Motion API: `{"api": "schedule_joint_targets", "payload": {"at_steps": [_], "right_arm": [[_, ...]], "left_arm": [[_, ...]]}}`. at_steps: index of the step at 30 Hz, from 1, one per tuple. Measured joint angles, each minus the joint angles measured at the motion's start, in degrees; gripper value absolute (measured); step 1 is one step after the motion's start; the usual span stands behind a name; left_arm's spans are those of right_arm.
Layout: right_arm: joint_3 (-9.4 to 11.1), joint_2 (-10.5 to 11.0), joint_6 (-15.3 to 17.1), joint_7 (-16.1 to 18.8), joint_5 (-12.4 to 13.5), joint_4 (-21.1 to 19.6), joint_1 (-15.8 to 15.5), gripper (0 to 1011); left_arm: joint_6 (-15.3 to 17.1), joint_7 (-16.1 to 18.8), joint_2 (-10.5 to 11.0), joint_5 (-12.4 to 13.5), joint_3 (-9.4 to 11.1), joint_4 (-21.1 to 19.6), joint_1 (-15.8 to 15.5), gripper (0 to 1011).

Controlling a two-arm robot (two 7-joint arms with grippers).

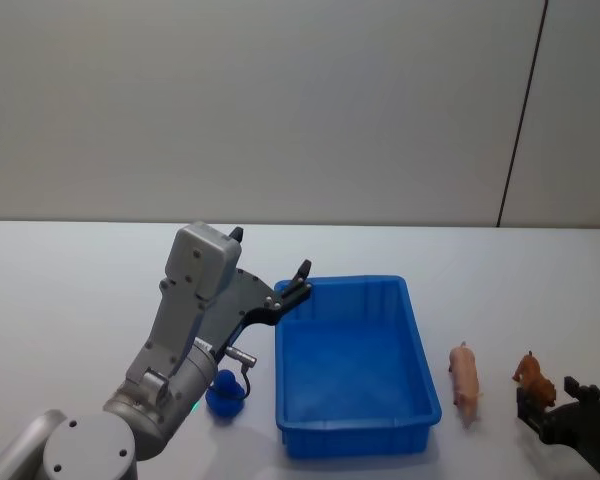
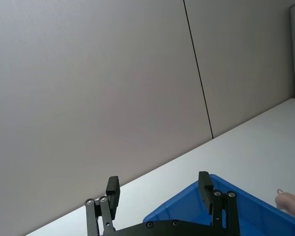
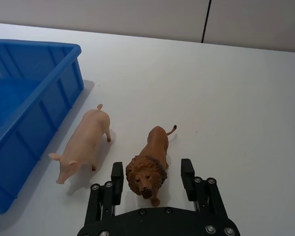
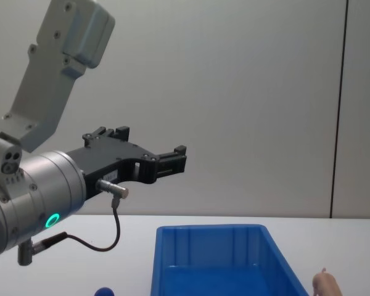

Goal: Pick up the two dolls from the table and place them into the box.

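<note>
Box, bright blue, sat on the white table ahead of the robot. Left gripper hung in the air above the box's far left corner, fingers spread wide, holding nothing. Dark blue doll lay on the table just beside the box's left wall, near its front corner, partly behind the left arm. 2 dolls stood right of the box: pink pig near the wall, brown lion just beyond it. Right gripper sat low at the lion, fingers open, the lion's head between them with a gap on either side.
</note>
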Motion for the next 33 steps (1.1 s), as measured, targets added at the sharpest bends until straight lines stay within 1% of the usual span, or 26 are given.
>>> {"api": "schedule_joint_targets", "payload": {"at_steps": [3,4,5,7,11,17,22,27,33], "right_arm": [[-0.05,-0.28,-0.24,0.07,0.02,0.68,0.46,688],[-0.07,-0.43,-0.35,0.1,0.02,1.04,0.67,628],[-0.08,-0.49,-0.39,0.12,0.02,1.19,0.77,617],[-0.11,-0.63,-0.47,0.16,0.02,1.55,1.0,535],[-0.15,-0.98,-0.63,0.31,0.03,2.36,1.56,438],[-0.17,-1.28,-0.94,0.43,0.05,2.82,2.02,433],[-0.11,-1.39,-1.98,0.47,-0.25,2.46,2.24,430],[-0.03,-1.4,-3.12,0.66,-0.82,1.12,2.36,433],[0.0,-1.39,-4.36,1.73,-1.78,-1.51,2.79,433]], "left_arm": [[0.0,0.0,0.0,0.0,0.0,0.0,0.0,1002],[0.0,0.0,0.0,0.0,0.0,0.0,0.0,1002],[0.0,0.0,0.0,0.0,0.0,0.0,0.0,1002],[0.0,0.0,0.0,0.0,0.0,0.0,0.0,1002],[0.0,0.0,0.0,0.0,0.0,0.0,0.0,1002],[0.0,0.0,0.0,0.0,0.0,0.0,0.0,1002],[0.0,0.0,0.0,0.0,0.0,0.0,0.0,1001],[0.0,0.0,0.0,0.0,0.0,0.0,0.0,1002],[0.0,0.0,0.0,0.0,0.0,0.0,0.0,1002]]}}
